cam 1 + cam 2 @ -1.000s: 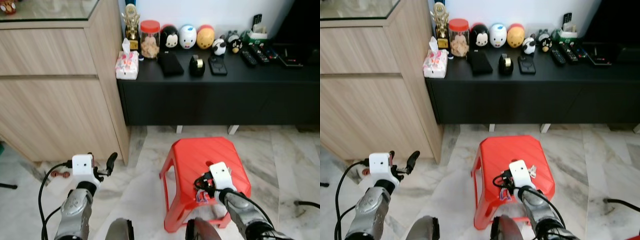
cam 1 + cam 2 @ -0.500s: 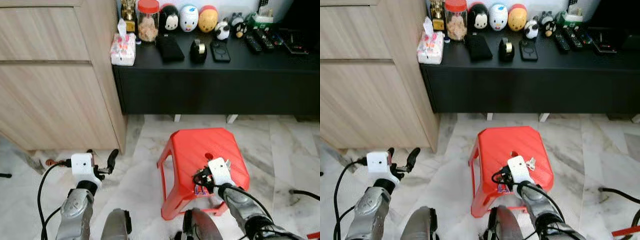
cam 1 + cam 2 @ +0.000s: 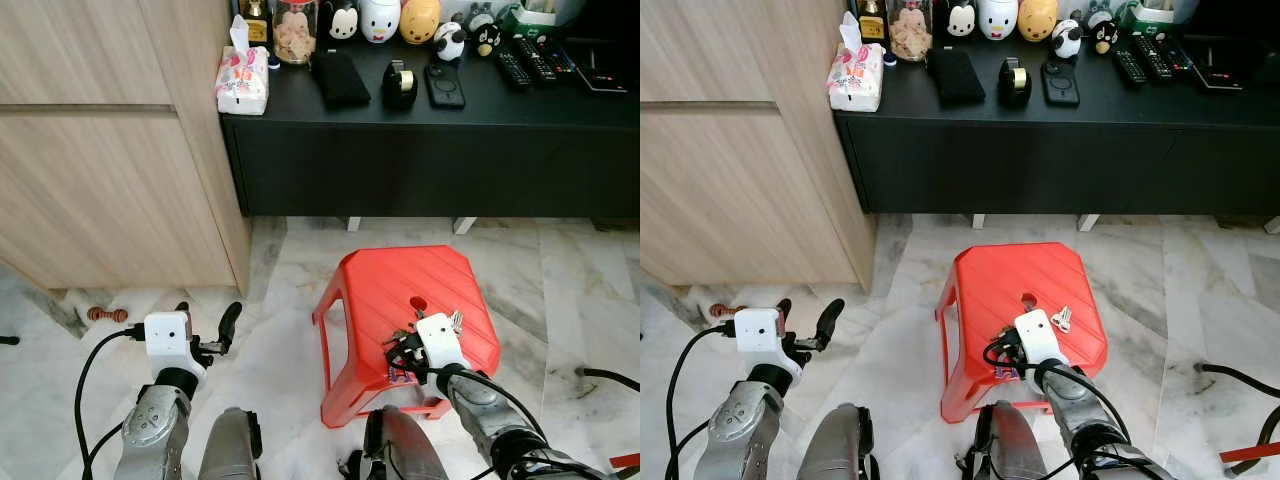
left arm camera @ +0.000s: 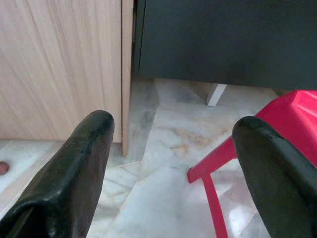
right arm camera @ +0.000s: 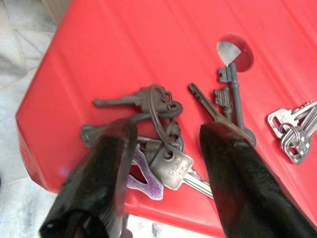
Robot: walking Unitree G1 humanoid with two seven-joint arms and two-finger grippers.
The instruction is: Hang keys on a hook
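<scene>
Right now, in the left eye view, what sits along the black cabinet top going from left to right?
Tissue pack → snack jar → black wallet → tape dispenser → phone → remote controls.

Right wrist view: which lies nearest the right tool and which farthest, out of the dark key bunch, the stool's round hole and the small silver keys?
1. Dark key bunch, between the right tool's fingers.
2. Round hole, farther up the red stool.
3. Small silver keys, off beside one finger; close to the hole's rank.

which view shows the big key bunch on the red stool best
The right wrist view: the key bunch lies on the red stool between the open right gripper fingers. In both eye views the wrist camera largely hides it.
</scene>
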